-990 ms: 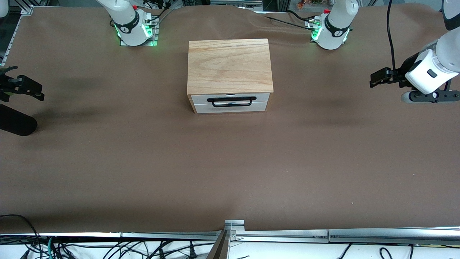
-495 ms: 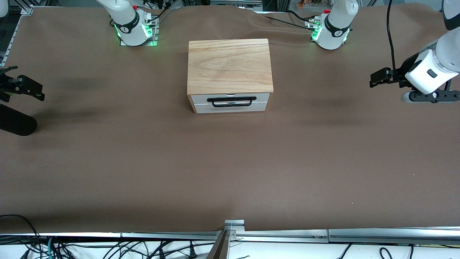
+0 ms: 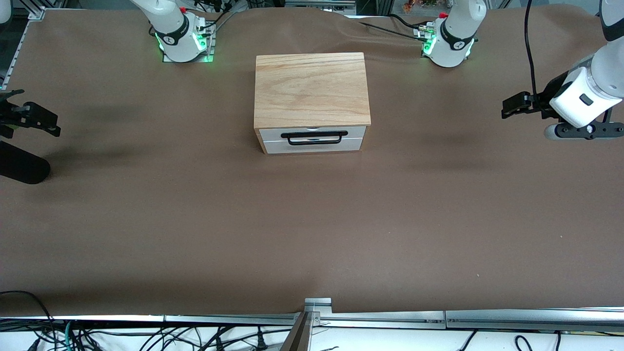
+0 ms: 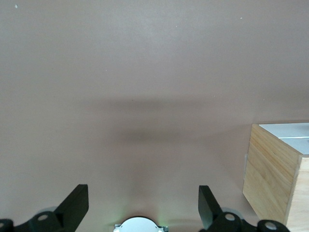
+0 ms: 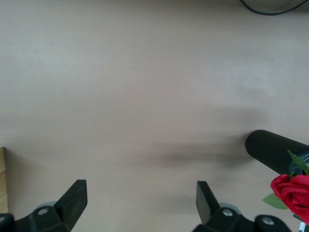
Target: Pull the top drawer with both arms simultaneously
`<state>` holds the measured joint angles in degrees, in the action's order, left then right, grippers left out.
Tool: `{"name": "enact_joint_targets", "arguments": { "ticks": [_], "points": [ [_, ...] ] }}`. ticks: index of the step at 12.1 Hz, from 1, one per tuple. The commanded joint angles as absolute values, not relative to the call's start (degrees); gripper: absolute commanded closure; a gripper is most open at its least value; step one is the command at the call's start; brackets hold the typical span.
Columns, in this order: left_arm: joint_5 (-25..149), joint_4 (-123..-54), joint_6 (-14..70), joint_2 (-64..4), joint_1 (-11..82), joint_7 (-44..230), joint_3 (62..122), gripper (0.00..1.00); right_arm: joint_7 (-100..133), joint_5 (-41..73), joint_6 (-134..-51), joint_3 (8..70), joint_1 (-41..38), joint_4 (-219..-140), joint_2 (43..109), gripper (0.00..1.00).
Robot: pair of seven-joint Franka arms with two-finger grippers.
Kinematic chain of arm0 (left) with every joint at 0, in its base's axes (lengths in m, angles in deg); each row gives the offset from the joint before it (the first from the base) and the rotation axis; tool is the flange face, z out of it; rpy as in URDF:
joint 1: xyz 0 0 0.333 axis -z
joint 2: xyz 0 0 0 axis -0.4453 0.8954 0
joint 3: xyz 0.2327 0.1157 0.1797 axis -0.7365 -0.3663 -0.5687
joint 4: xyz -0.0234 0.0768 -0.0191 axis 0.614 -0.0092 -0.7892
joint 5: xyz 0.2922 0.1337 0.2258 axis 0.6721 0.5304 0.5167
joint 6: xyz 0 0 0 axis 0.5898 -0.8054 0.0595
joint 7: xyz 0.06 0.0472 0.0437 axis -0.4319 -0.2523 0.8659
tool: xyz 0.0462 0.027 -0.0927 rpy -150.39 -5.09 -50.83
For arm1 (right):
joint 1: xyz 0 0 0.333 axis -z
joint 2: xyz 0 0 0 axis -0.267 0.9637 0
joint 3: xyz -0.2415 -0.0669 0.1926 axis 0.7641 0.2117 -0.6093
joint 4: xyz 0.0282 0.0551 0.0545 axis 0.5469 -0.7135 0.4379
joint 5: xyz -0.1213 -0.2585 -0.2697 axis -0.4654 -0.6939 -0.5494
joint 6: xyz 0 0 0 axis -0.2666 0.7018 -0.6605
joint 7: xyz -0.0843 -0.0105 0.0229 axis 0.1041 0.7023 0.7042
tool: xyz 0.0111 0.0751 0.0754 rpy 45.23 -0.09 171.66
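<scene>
Right wrist view alone shows red rose [image 5: 290,189]. Top drawer [image 3: 312,133] closed. Left gripper [image 3: 510,106], right gripper [image 3: 34,119] wait over table ends, jaws apart.

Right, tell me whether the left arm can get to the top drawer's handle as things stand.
Probably yes. The left gripper hangs with jaws open over bare table toward its own end, and nothing lies between it and the black handle on the top drawer, which faces open table.

One wooden box [image 3: 312,90], two white drawer fronts [image 3: 313,139], one black handle [image 3: 314,137], two hands [image 3: 517,105], one red rose [image 5: 292,189]
</scene>
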<state>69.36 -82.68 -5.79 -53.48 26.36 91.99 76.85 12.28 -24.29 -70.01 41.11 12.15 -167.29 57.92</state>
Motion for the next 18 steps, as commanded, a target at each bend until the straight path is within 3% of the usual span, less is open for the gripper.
{"name": "enact_joint_targets", "arguments": {
  "ticks": [1, 18],
  "points": [
    [70.3, -82.71, -6.39, -53.93, 26.0, 92.41, 77.24, 0.0, 12.5, -23.27, -68.47, 41.08, 12.41, -165.42, 58.61, 0.0],
    [70.3, -82.8, -6.48, -53.84, 26.0, 93.11, 77.24, 0.0, 12.5, -22.04, -68.55, 41.35, 12.76, -165.42, 58.7, 0.0]
  ]
}}
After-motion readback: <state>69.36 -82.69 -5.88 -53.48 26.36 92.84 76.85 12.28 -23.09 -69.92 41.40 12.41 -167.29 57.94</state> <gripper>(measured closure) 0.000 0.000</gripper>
